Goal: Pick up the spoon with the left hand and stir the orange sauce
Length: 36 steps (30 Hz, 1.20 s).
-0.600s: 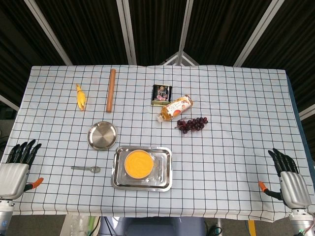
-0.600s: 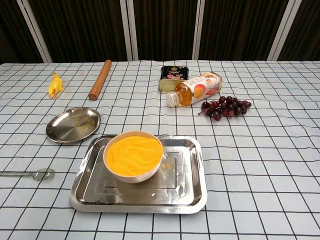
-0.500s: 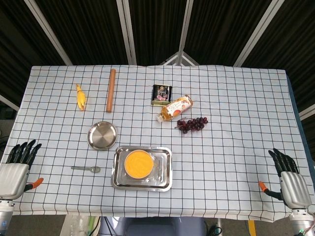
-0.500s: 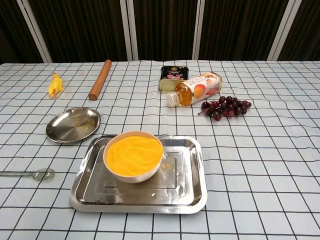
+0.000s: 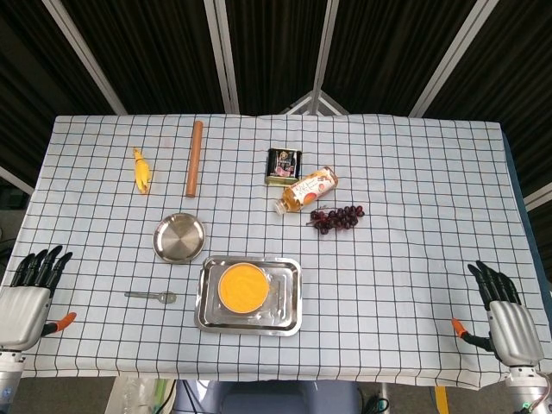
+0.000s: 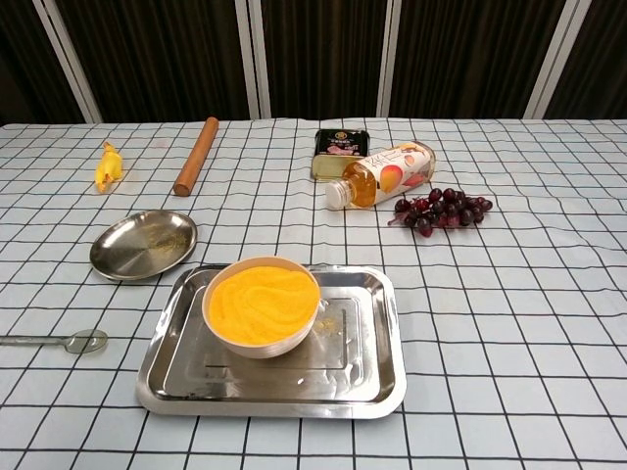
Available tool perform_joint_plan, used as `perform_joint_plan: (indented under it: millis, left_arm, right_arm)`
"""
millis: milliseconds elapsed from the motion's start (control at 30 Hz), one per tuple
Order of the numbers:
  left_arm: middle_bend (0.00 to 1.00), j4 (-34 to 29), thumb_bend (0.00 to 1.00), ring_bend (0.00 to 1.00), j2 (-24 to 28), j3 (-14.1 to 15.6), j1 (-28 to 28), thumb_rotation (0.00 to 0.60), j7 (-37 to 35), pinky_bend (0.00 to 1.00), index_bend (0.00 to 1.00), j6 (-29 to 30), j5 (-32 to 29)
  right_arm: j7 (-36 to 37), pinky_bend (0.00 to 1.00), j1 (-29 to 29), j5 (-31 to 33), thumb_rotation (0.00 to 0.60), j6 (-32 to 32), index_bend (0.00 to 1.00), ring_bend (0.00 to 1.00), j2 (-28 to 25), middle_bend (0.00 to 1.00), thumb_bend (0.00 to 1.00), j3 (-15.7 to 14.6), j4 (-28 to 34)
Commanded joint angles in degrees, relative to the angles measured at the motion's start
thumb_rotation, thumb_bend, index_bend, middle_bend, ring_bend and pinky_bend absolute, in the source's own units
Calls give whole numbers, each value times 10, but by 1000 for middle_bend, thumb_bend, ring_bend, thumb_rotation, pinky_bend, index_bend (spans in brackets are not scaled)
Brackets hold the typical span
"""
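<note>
- The spoon (image 5: pixel 152 296) is seen flat on the desk (image 5: pixel 414 259), at about 9 o'clock of the tray (image 5: pixel 290 297) and at 6 o'clock of the small plate (image 5: pixel 179 237); its bowl end points toward the tray, its handle away toward the desk's left edge.
- The bowl (image 6: pixel 262 305) of orange sauce (image 5: pixel 242 285) is set in the left part of the tray, apart from the spoon.
- The left hand (image 5: pixel 26 297) is held at the near left edge of the desk, at about 9 o'clock of the spoon and well apart from it; its fingers are spread and nothing is held. It is not shown in the chest view.
- The right hand (image 5: pixel 504 315) is placed at the near right edge, likewise spread and empty.
- The spoon is judged to be light, stiff metal, smooth and likely slippery; because it lies low on the cloth, little room is left under it for fingers.
- The handle is judged the best place to be taken, near its middle or free end, pinched from the sides so that the bowl end stays free for stirring.
- The cloth may be dragged or bunched if the fingers are pressed down hard.
- The bowl appears nearly full, so sauce could be spilled over its rim by a brisk stir, and the bowl may slide on the tray.
</note>
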<state>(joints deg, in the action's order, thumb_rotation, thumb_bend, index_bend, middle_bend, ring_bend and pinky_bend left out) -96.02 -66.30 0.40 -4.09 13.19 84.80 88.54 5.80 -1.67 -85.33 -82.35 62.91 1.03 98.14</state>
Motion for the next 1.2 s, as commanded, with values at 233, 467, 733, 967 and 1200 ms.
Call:
perform_joint_plan:
  millis: [233,467,733,967,1200]
  left_arm:
    - [14,-29,54,68,-6,-17,-25,600,38,133,0,-37,-28]
    - [650,-55,117,706,-35,-39,-68,600,119,688,216,-104,-89]
    - [976,-68,324,978,-86,-45,-110,600,204,935,453,-174,-189]
    - [975,-53,292,977,-122,-37,-125,600,247,936,422,-187,-243]
    - [988,-24,432,987,-144,-28,-133,600,266,945,504,-181,-255]
  right_arm:
    - [9,0,2,-1,600,-2,0,0,-4,0,317,0,2]
    - [10,0,1,-3,600,-1,0,0,-4,0,317,-1,2]
    - [11,0,2,1,600,-1,0,0,-5,0,317,0,2]
    - [15,0,2,1,600,-1,0,0,-6,0,317,0,2]
    - [14,0,2,1,600,0,0,0,-6,0,317,0,2]
